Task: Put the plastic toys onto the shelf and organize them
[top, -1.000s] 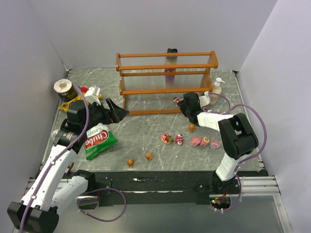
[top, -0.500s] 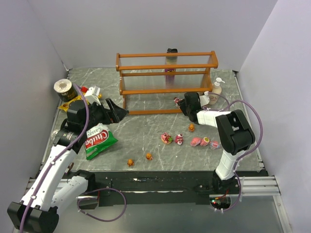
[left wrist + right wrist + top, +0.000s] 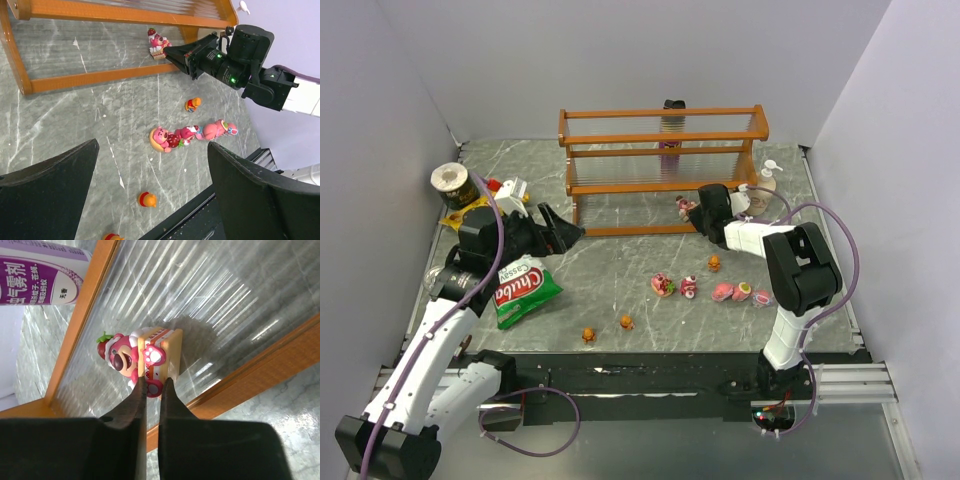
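The pink bear toy (image 3: pixel 132 357) sits on the shelf's (image 3: pixel 85 315) lowest tier at the right end, dead ahead of the right gripper (image 3: pixel 152 382) and lying crosswise to it. The jaws are drawn nearly together, seemingly nipping its paw. The left gripper (image 3: pixel 563 232) is spread wide and well off to the left, by the "Chuba" bag (image 3: pixel 523 290). The purple bottle (image 3: pixel 42 282) bears Chinese print.

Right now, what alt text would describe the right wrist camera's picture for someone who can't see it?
The right gripper pinches the lower edge of a pink bear toy standing on a clear slatted tier of the shelf. A purple-labelled bottle stands beyond the orange frame.
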Controlling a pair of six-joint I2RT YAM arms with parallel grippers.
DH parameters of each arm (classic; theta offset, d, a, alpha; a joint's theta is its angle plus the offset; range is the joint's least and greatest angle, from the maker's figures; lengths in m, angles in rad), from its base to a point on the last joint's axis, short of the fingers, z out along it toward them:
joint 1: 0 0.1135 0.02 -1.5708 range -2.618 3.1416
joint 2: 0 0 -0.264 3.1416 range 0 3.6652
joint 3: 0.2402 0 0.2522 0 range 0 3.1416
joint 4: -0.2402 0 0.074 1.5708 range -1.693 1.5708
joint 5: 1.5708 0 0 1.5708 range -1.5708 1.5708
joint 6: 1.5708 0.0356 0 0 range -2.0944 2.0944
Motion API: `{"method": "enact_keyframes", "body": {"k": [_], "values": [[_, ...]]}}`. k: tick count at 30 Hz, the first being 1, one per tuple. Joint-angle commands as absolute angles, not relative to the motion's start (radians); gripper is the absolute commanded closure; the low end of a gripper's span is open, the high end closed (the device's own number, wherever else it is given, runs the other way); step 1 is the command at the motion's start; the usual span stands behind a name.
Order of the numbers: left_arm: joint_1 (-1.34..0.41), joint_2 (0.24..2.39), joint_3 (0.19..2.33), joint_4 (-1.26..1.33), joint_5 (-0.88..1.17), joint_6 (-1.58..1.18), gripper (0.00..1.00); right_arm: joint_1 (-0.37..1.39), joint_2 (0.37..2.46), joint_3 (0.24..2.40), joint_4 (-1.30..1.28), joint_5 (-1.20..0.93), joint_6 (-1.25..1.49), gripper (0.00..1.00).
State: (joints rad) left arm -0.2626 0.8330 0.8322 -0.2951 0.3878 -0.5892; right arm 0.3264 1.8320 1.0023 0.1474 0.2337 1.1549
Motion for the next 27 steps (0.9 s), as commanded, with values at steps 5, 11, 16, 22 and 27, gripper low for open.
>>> {"method": "enact_keyframes", "body": {"k": [5, 11, 16, 22, 27], "values": [[-0.265, 0.841, 0.824, -0.255, 0.406, -0.606, 0.04, 0.311, 1.830, 0.905, 0.312, 0.193, 1.105, 1.00], [-0.265, 0.857, 0.813, -0.239, 0.431, -0.620, 0.04, 0.308, 1.832, 0.789, 0.592, 0.130, 1.066, 1.00], [-0.265, 0.884, 0.815, -0.238, 0.465, -0.630, 0.04, 0.310, 1.838, 0.755, 0.638, 0.127, 1.088, 1.00], [-0.265, 0.882, 0.815, -0.232, 0.468, -0.638, 0.04, 0.296, 1.862, 0.712, 0.707, 0.126, 1.157, 1.00], [-0.265, 0.881, 0.815, -0.238, 0.465, -0.638, 0.04, 0.281, 1.887, 0.693, 0.738, 0.097, 1.227, 0.94]]}}
